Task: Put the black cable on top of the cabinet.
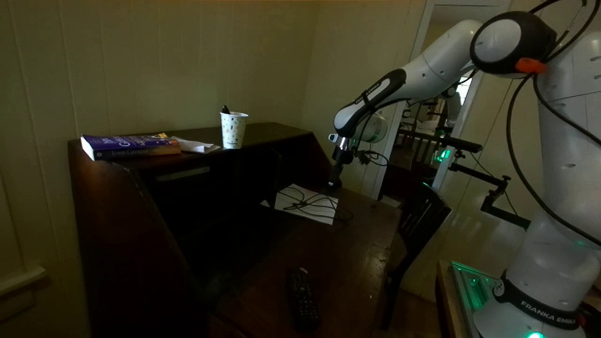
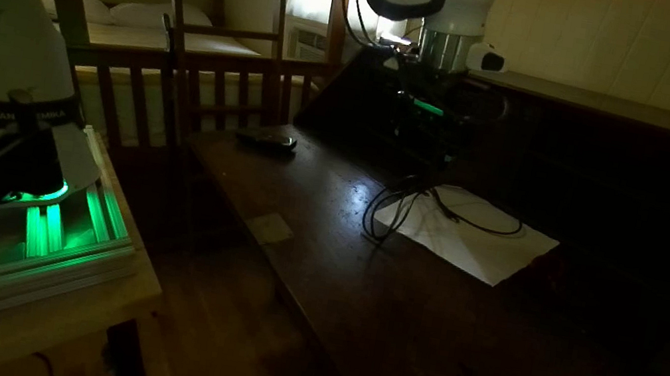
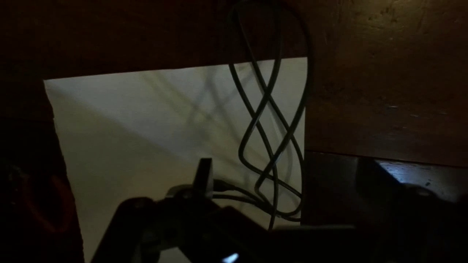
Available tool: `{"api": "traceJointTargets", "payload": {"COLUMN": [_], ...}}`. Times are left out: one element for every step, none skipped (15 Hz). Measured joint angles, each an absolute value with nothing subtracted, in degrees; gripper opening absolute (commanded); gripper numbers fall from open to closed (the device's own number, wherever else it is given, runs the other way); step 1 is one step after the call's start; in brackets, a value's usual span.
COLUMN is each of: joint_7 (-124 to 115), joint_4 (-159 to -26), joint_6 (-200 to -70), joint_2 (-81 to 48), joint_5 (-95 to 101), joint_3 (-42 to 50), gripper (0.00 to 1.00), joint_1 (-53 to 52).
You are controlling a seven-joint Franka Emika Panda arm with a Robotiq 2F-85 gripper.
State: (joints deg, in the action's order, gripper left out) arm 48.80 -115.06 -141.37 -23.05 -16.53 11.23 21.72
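Black and rowed with buttons, a remote control [image 1: 303,300] lies nearest in an exterior view, on the writing surface [image 1: 352,263] of the dark brown cabinet [image 1: 124,225]. Farther back, the black cable [image 3: 272,160] sprawls in loose, crossing loops over a white sheet [image 2: 478,258], some spilling past its right edge. Above hangs the gripper [image 1: 334,182], pointing down, its jaws spread wide and holding nothing; whether it touches the cable I cannot tell. To the right stands a dark chair [image 1: 425,211]. On the cabinet's top, a purple book [image 1: 134,146] lies at the left, a patterned cup [image 1: 233,131] stands farther right, and loose paper [image 1: 195,145] sits between them. Farthest, at the right, is a white door frame [image 1: 423,30].
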Motion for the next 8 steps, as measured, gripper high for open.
{"api": "traceJointTargets", "payload": {"joint_7": [48.8, 48.8, 48.7, 48.7, 48.6, 48.6, 48.5, 48.5], "joint_4": [-114.4, -113.8, -113.3, -112.8, -112.5, -112.2, -112.0, -111.9], "joint_6": [-141.5, -141.8, -142.4, -142.9, -143.6, -144.0, -144.2, -144.3], "joint_2": [-24.2, -25.2, -26.2, -27.0, -27.7, -28.3, -28.7, -29.0], "joint_5": [-16.5, -16.5, -16.5, -16.5, -16.5, -16.5, -16.5, -16.5], "joint_3": [10.6, 10.2, 9.8, 9.4, 9.0, 8.6, 8.2, 7.8], "gripper": [0.82, 0.69, 0.62, 0.58, 0.56, 0.53, 0.50, 0.51], "joint_1": [22.4, 22.9, 23.4, 23.9, 24.3, 24.7, 25.1, 25.4]}}
